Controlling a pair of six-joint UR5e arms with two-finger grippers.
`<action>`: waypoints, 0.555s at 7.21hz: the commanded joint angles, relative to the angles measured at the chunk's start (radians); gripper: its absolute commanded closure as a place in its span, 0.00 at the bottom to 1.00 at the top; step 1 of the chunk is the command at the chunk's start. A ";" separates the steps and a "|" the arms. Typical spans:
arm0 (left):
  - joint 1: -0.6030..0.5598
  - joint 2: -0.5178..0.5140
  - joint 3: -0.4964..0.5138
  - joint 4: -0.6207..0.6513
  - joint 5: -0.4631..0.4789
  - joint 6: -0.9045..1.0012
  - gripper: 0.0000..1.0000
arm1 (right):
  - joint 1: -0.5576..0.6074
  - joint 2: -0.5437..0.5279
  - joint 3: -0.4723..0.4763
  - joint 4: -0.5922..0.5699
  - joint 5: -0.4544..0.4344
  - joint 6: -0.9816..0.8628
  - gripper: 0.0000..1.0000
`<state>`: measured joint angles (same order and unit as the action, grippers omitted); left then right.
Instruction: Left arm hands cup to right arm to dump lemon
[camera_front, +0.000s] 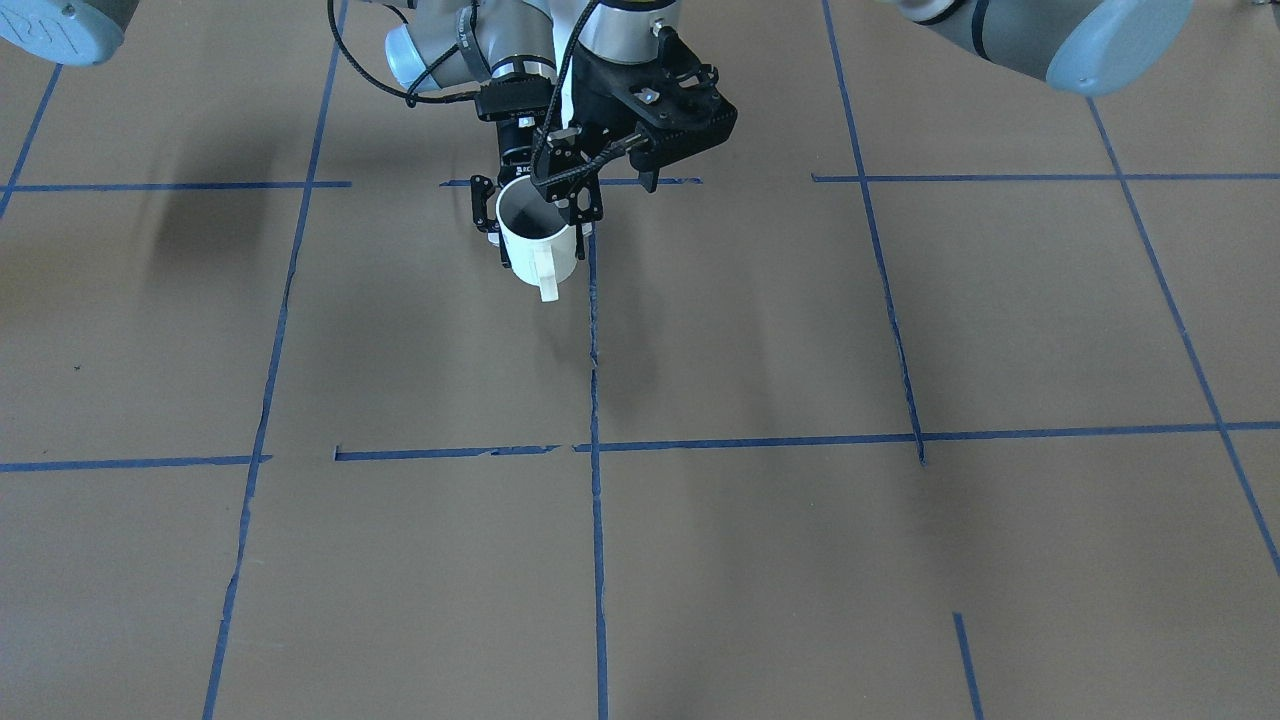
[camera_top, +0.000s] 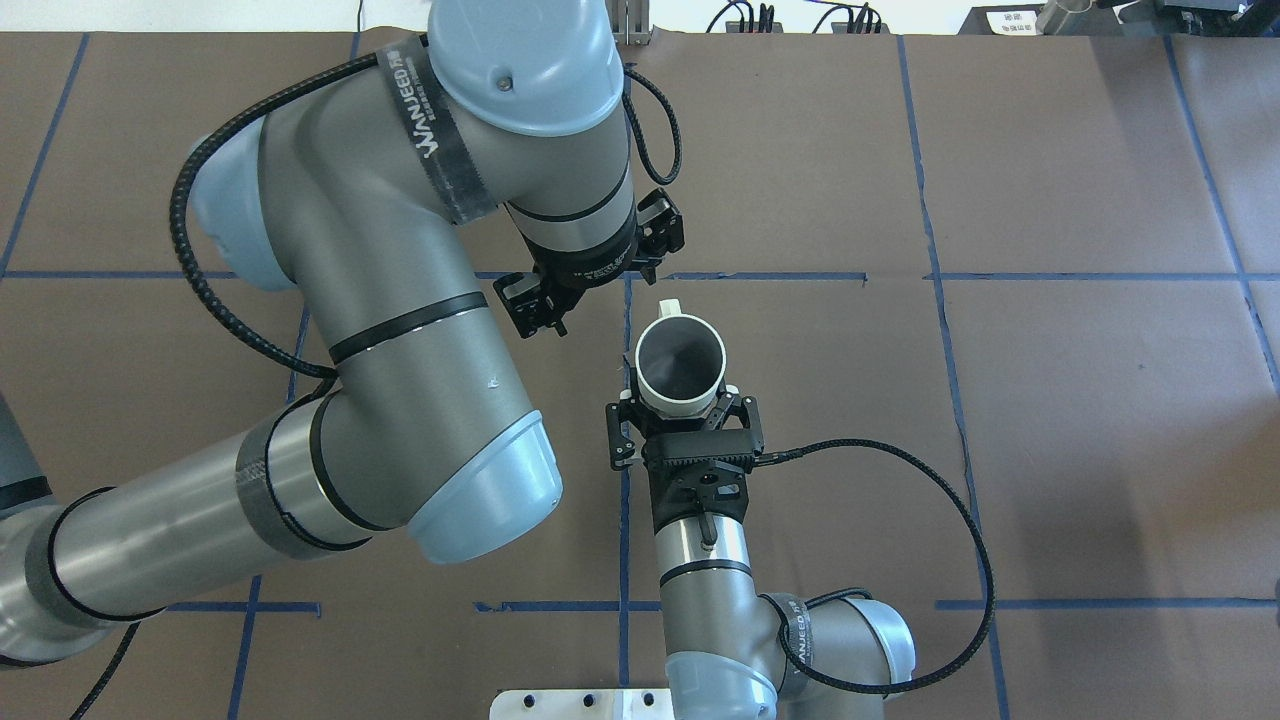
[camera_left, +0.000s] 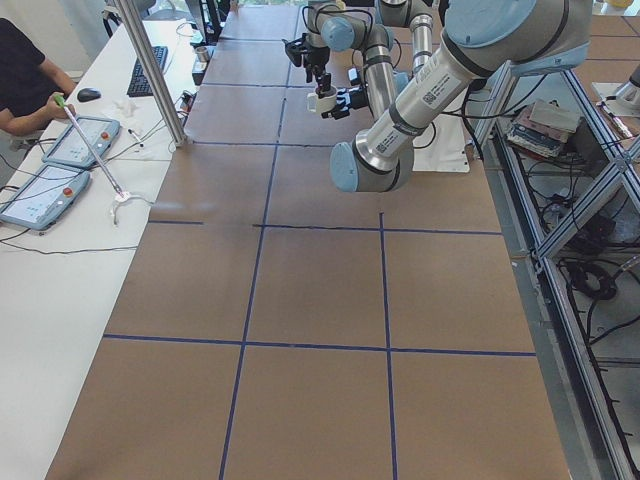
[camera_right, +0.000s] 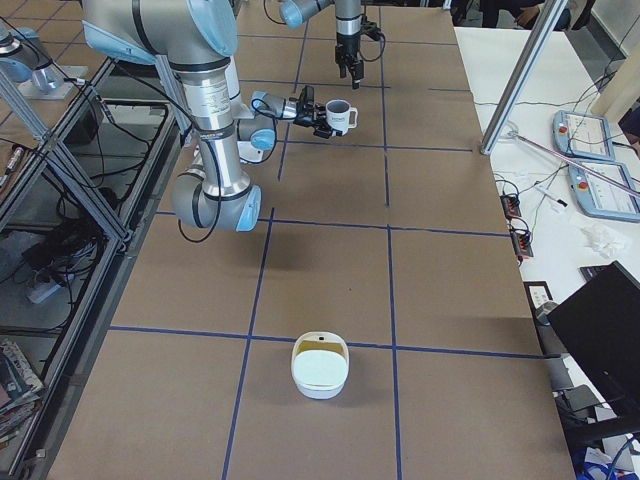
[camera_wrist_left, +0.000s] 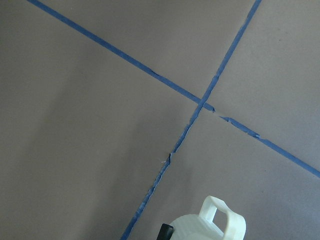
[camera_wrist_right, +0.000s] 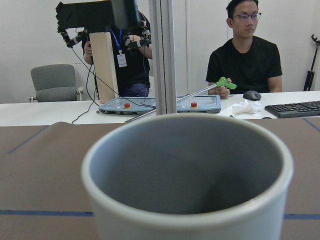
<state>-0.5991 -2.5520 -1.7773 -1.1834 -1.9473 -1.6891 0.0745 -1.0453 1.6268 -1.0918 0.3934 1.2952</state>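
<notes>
Right tool (camera_top: 680, 388) pinching upright cup (camera_top: 682, 352), handle (camera_top: 668, 306) pointing away, left tool (camera_right: 351, 64) near that handle, spread unclear

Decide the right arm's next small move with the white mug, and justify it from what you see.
Probably hold the cup still for the left gripper to take it. The right gripper grips the cup upright above the table; the left gripper hangs close above it, not touching, so the hand-over looks still under way. No lemon shows inside.
</notes>
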 joint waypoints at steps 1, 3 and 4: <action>0.010 -0.002 0.019 0.002 -0.094 0.067 0.13 | -0.001 0.019 -0.005 0.001 -0.002 -0.043 0.92; 0.059 0.004 0.031 0.001 -0.098 0.120 0.18 | -0.001 0.025 -0.005 0.001 -0.002 -0.043 0.92; 0.058 0.004 0.029 0.002 -0.097 0.133 0.21 | -0.001 0.025 -0.004 0.006 -0.002 -0.043 0.92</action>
<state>-0.5545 -2.5491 -1.7504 -1.1818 -2.0425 -1.5756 0.0737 -1.0225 1.6219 -1.0895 0.3912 1.2525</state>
